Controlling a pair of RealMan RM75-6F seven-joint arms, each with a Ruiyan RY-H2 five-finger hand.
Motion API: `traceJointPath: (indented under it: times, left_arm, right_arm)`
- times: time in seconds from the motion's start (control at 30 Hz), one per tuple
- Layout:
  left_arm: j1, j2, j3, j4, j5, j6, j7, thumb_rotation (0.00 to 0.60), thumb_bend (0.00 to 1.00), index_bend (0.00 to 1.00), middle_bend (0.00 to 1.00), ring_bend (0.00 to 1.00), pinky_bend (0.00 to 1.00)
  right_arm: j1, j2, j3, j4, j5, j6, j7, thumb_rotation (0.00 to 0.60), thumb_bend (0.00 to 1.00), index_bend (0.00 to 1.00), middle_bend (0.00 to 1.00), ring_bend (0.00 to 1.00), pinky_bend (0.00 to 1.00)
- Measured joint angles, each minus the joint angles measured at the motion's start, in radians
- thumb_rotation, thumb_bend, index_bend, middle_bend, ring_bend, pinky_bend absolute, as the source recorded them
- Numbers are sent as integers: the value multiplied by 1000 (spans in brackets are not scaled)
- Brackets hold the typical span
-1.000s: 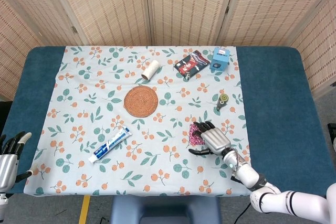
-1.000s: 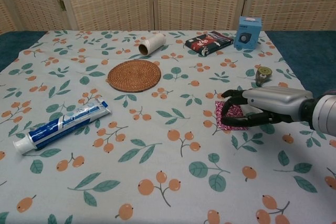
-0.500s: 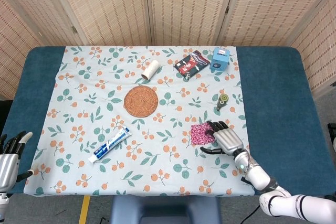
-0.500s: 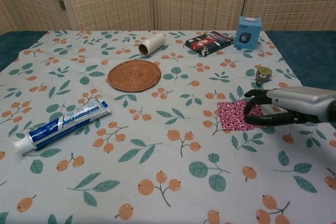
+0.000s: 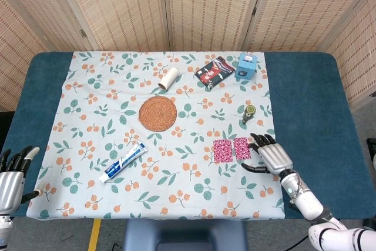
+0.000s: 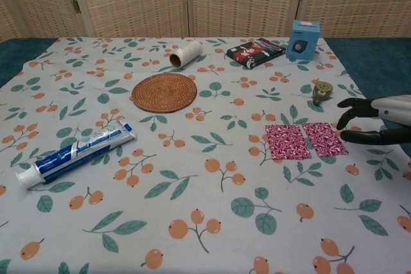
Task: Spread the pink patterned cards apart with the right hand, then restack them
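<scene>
The dark fingers (image 6: pixel 352 106) of the right hand (image 5: pixel 271 156) curl a little and stay spread apart, with nothing in them. The thumb pokes out low toward the cards. The hand sits just to the right of the cards, near the right edge of the cloth (image 5: pixel 117 92); I cannot tell if a fingertip touches the nearest card.

Two pink cards (image 5: pixel 232 149) lie flat on the cloth, side by side. A thin gap of cloth shows between them. In the chest view the right card (image 6: pixel 324 138) is just beside the hand and the left card (image 6: pixel 288 141) is next to it.

Behind the cards, a small round tape (image 5: pixel 249 111) rests on the cloth. Farther back stand a blue box (image 5: pixel 247 66) and, beside it, a dark flowery packet (image 5: pixel 214 70). A white roll (image 5: pixel 169 78) lies on its side near the back middle. A round woven mat (image 5: pixel 157 113) sits in the middle of the cloth. A toothpaste tube (image 5: pixel 123 161) lies at a slant on the left side, well apart from the cards.

The left hand (image 5: pixel 12 176) is at the far left corner in the head view, off the cloth, over the blue table (image 5: pixel 311 104). Its fingers point up, spread apart, and hold nothing.
</scene>
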State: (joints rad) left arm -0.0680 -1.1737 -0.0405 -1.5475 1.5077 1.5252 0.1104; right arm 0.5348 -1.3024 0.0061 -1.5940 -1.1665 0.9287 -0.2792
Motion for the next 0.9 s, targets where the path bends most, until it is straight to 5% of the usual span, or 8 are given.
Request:
traceJointPath:
  times: [0.47, 0.9]
  left_arm:
    - [1, 4, 0, 10, -3, -2, -11, 600, 284, 154, 129, 195, 0]
    - [8, 6, 2, 14, -3, 6, -16, 600, 284, 155, 129, 195, 0]
  right_arm:
    - [89, -135, 63, 103, 38, -85, -9, 26, 267, 219, 39, 0, 0]
    - [133, -189, 68, 149, 76, -127, -45, 26, 267, 219, 39, 0, 0]
